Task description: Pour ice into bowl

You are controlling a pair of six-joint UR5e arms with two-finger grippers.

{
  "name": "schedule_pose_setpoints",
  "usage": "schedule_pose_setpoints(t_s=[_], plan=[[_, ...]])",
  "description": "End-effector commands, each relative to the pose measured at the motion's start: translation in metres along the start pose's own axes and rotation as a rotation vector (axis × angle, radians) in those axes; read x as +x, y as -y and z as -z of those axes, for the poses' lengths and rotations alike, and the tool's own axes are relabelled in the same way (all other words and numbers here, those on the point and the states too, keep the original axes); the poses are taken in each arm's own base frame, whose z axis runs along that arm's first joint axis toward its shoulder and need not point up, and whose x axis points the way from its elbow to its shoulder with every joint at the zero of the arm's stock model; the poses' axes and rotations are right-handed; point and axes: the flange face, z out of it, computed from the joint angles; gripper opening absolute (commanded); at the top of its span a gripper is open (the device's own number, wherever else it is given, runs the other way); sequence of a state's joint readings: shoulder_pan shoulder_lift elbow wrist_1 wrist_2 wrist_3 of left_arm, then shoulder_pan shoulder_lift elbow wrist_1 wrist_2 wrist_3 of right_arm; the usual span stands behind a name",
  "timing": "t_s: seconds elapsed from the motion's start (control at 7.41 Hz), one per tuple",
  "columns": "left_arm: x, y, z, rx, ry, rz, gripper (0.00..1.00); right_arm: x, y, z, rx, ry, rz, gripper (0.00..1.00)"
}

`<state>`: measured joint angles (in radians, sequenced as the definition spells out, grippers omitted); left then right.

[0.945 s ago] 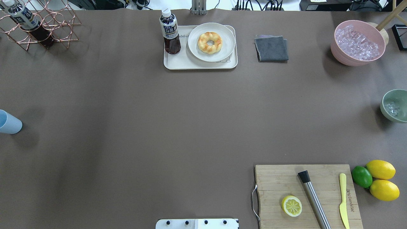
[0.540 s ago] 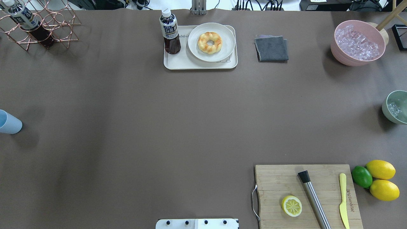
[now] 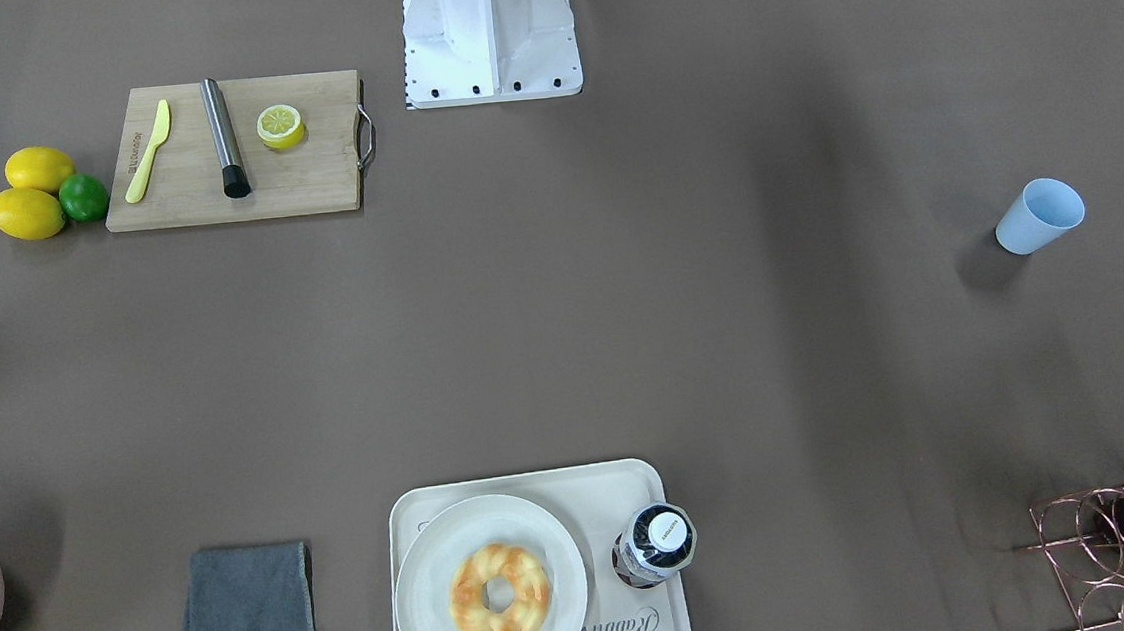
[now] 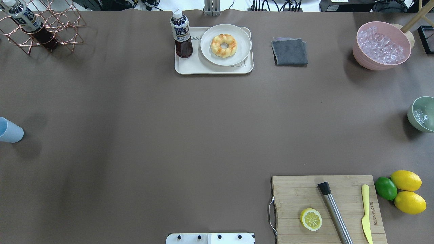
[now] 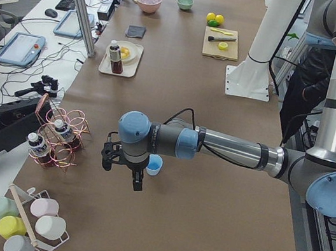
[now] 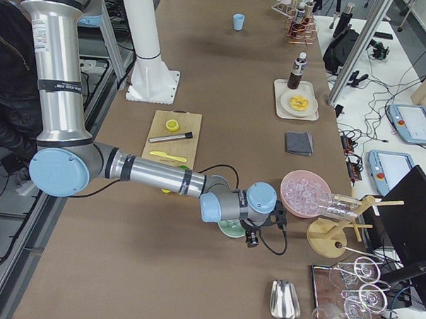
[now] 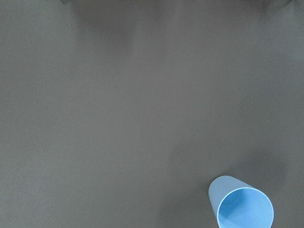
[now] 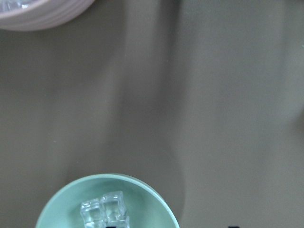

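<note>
**Verifying the pour: ice lies in the bowl**

1. Task status. The ice [image 8: 104, 211], a few clear cubes, rests inside the bowl [image 4: 412, 122], which stands upright on the table at the right edge of the overhead view, well apart from the pink bowl [image 4: 368, 61]. By judgement, the pour step is complete or nearly so. No container is seen tipped over the bowl.

2. Next move. It probably calls for lifting the right arm straight up and clear. Any sideways travel at this height risks nudging the bowl.

3. Right arm pose. The forearm runs low and roughly level across the table. The right gripper [image 6: 253, 240] hangs just above the bowl, and its wrist camera looks straight down, with the bowl at the bottom of that view. Its fingers are mostly open and still opening.

4. Left arm pose. It reaches out level, with the left gripper [image 5: 123, 171] pointing down beside the light blue cup [image 5: 154, 164]. Its finger opening cannot be determined.
</note>
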<state>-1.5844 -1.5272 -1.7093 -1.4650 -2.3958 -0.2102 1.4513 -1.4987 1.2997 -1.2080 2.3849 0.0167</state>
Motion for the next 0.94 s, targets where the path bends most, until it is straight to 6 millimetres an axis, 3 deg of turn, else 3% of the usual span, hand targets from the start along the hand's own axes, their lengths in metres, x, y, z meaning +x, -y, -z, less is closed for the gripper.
schedule_pose_setpoints(t_s=[0.0,0.13,0.54,0.81], plan=[[-0.002,-0.001,0.001,0.001,-0.002,0.003,0.98,-0.017,0.014,0.041,0.056,-0.009,-0.108,0.92],[-0.002,-0.001,0.0,0.0,-0.002,0.003,0.97,-0.028,0.022,0.056,0.045,-0.011,-0.131,0.98],[-0.001,-0.008,0.004,0.005,-0.02,0.0,0.97,-0.065,0.046,0.103,0.05,-0.019,-0.201,0.99],[0.004,-0.007,0.004,0.007,-0.016,-0.051,0.97,-0.082,0.054,0.12,0.073,-0.014,-0.238,0.99]])
